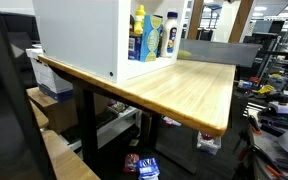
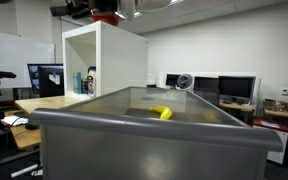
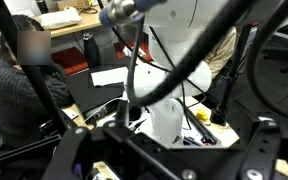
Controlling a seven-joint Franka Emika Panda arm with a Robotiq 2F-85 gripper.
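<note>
- The gripper (image 3: pixel 167 158) was open, with its dark fingers (image 3: pixel 72 152) spread wide at 7 and 5 o'clock in the wrist view.
- The wrist faced back toward the arm's own white links (image 3: pixel 169 100) at the centre, and black cables (image 3: pixel 199 60) crossed over them.
- In an exterior view the arm (image 2: pixel 96 10) hung high at 11 o'clock, partly cut off by the frame edge.

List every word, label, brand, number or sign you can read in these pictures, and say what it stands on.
No text can be read anywhere.
Labels on the bottles in the white cabinet: too small and blurred.
Sheet of paper in the wrist view: blurred.
Monitor screen: nothing legible.
</note>
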